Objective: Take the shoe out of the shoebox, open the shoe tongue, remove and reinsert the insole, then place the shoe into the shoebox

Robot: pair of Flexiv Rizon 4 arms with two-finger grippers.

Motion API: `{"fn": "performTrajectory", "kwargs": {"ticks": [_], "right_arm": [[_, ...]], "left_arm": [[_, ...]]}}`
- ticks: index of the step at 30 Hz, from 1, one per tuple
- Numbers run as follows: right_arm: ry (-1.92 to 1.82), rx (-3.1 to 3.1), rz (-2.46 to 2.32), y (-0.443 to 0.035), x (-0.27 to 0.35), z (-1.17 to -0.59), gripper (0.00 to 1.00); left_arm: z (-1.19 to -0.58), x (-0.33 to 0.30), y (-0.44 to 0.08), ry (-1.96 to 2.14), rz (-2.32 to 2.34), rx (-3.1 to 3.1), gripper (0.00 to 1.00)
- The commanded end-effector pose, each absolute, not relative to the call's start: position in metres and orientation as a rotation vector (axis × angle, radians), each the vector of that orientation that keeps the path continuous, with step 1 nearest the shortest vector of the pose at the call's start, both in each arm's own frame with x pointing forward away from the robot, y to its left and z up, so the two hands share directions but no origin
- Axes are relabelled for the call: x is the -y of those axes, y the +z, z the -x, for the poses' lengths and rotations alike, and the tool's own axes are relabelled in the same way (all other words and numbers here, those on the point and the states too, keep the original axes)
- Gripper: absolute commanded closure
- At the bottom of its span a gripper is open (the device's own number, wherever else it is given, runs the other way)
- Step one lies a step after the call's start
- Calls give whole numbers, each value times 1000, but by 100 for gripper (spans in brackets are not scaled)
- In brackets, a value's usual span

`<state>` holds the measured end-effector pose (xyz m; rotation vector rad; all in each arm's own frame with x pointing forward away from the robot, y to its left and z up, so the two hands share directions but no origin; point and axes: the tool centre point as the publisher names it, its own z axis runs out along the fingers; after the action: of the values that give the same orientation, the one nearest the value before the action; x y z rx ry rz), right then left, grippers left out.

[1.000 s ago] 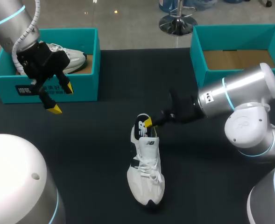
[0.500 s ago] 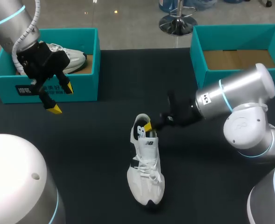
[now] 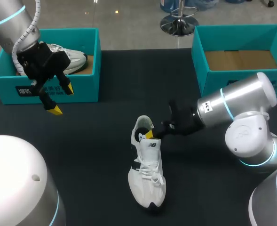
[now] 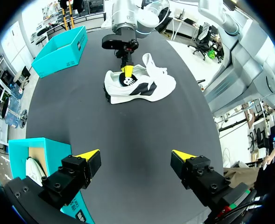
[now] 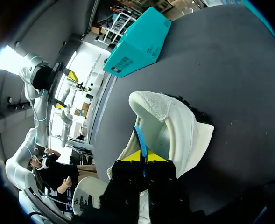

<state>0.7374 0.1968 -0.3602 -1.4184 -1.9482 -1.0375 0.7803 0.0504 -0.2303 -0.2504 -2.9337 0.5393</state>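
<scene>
Black tabletop [image 3: 96,155] holds the white shoe [image 3: 147,174] at lower centre, toe nearest. At its heel the right gripper [image 3: 149,133] is pinched together on the blue-edged insole [image 5: 139,140]. Farther back, upper left, the left gripper [image 3: 63,100] hangs with fingers apart before a teal shoebox [image 3: 84,87].

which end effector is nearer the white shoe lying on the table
Right. The right end effector is in the heel opening of the white shoe, shut on the insole. The left end effector hangs open before the left shoebox, far from that shoe.
</scene>
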Motion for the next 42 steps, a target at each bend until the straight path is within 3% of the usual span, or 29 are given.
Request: {"fn": "performTrajectory", "kwargs": {"ticks": [1,4,5,6,22,31,42], "right_arm": [[-1030,1963,1440,-355,-196,-736,100],[-1028,1977,1440,-349,-196,-739,43],[-1027,1979,1441,-345,-198,-740,16],[-1025,1994,1441,-341,-199,-741,0],[-1032,2145,1486,-299,-190,-760,0],[-744,2346,1821,-276,-192,-750,0],[-558,2428,2076,-281,-191,-729,0]], "left_arm": [[-780,-51,-230,537,250,2935,0],[-780,-51,-230,537,250,2935,0],[-780,-51,-230,537,250,2935,0],[-780,-51,-230,537,250,2935,0],[-780,-51,-230,537,250,2935,0],[-780,-51,-230,537,250,2935,0],[-780,-51,-230,537,250,2935,0]]}}
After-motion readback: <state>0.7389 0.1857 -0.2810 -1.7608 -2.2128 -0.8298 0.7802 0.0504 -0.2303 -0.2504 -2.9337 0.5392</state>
